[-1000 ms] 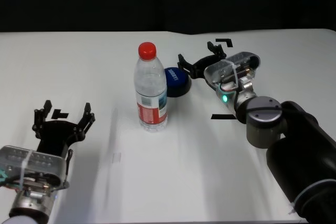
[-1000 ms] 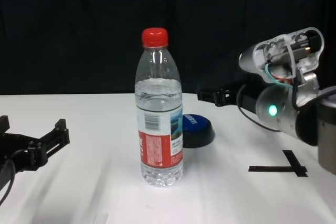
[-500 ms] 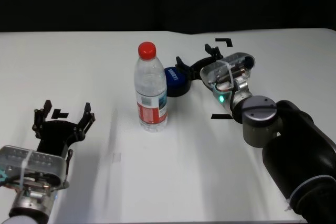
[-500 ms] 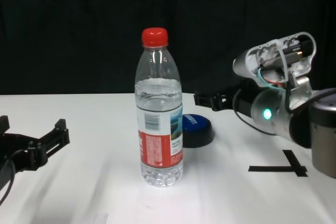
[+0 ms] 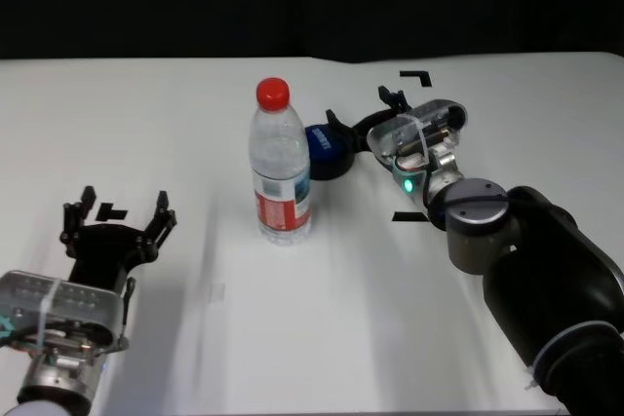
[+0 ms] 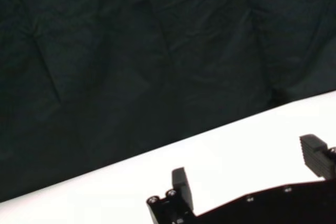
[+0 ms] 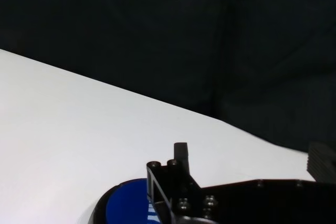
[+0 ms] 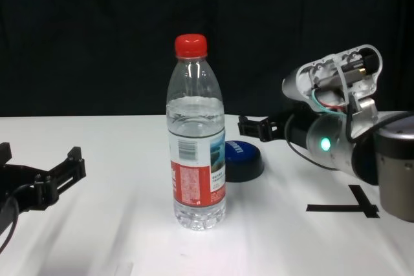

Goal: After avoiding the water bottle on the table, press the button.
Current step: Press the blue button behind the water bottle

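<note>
The right gripper (image 5: 363, 115), fingers spread with nothing in them, sits just above the far right edge of the blue button (image 5: 325, 150), which rests on the white table (image 5: 341, 280) right behind the upright water bottle (image 5: 280, 165), while the left gripper (image 5: 117, 218) idles open near the front-left.

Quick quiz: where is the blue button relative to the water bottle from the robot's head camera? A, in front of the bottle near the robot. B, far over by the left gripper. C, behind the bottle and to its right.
C: in the head view the button sits just past the water bottle, on its right side, with the right gripper open next to it.
</note>
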Available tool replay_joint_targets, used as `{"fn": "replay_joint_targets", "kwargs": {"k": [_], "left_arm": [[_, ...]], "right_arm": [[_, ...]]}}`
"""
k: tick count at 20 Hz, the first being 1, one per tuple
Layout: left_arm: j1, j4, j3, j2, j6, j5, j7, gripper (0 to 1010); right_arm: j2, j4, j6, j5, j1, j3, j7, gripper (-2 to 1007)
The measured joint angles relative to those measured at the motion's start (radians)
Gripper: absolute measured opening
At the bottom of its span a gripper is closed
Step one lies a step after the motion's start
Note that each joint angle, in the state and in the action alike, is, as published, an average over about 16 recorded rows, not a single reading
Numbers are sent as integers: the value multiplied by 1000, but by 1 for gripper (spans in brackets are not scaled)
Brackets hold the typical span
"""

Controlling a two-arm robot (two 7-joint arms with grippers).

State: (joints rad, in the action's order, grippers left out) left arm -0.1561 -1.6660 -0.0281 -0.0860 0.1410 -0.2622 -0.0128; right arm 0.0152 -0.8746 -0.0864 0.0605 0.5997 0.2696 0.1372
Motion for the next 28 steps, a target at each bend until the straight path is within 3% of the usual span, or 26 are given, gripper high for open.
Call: {"fn": "replay_joint_targets", "kwargs": {"k": [14,28], "left_arm": [[0,0,0,0,0,0,0,1003],[0,0,0,0,0,0,0,1003]], "right_arm": [[12,58,0,12,23,3,0,1003],[12,89,13,21,33,10,12,1003]]}}
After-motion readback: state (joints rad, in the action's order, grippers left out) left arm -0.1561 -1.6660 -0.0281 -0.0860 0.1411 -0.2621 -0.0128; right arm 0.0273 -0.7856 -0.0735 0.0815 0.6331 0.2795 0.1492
